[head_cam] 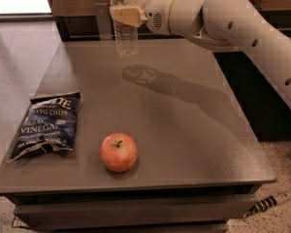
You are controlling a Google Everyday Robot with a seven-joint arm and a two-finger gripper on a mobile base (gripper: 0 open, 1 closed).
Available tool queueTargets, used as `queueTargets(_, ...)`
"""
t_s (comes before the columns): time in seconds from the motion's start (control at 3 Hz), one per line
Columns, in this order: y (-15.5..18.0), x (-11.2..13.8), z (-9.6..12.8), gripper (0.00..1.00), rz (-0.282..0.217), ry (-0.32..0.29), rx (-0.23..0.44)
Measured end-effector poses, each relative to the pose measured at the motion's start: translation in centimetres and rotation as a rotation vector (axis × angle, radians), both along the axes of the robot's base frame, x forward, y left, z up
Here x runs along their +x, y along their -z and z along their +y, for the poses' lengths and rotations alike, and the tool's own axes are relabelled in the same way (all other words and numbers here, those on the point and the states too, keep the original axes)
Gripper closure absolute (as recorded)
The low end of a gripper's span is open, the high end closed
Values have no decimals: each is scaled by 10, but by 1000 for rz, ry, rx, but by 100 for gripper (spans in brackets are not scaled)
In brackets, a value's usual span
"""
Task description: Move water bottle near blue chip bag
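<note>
The water bottle [124, 38] is clear and ribbed with a white cap. It hangs upright above the far part of the grey table [184, 144], lifted off the surface. My gripper [126, 14] is shut on the bottle's upper part, its tan fingers [117, 13] across the label band. The blue chip bag [46, 125] lies flat at the table's near left, well apart from the bottle.
A red apple [118, 152] sits near the table's front edge, right of the bag. My white arm [242, 28] reaches in from the right over the far edge. A dark wall and railing stand behind the table. A cable [266, 204] lies on the floor at right.
</note>
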State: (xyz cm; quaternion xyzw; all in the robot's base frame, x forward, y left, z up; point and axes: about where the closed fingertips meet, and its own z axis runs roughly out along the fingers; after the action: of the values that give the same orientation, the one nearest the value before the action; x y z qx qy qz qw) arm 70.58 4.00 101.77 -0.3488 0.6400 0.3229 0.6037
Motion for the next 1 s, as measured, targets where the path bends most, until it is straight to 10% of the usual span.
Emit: queueTargets(1.0, 26, -107, 22, 100, -28, -15, -51)
